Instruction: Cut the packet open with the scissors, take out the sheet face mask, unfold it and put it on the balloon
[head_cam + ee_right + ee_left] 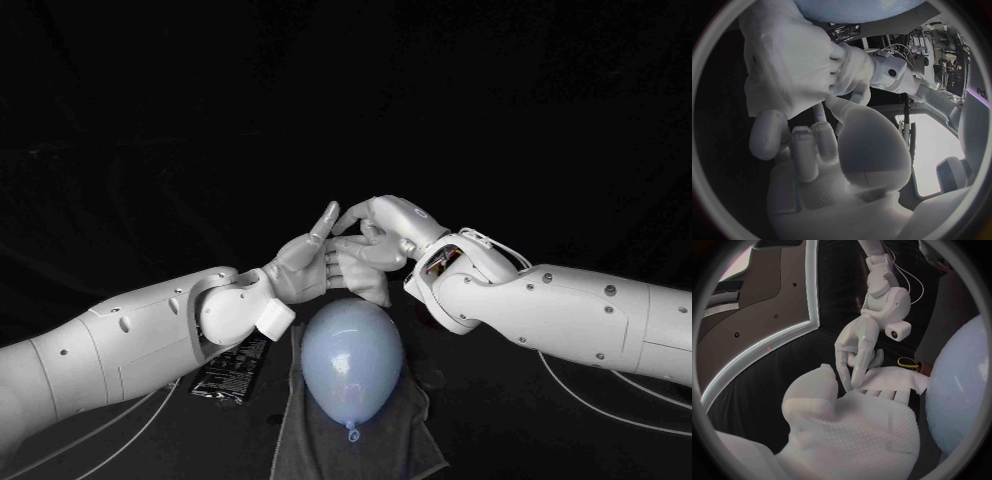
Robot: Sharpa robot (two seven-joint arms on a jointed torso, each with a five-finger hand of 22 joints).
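2 steps seem left: unfolding, placing. left robot hand (306, 262) supports and right robot hand (378, 228) grasps the mask (369, 288) at 12 o'clock of the balloon (351, 358); packet (231, 368) lies at 9 o'clock.

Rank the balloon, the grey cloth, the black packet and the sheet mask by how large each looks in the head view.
1. grey cloth
2. balloon
3. black packet and sheet mask: both are partly hidden and look similar, so they are left unranked.
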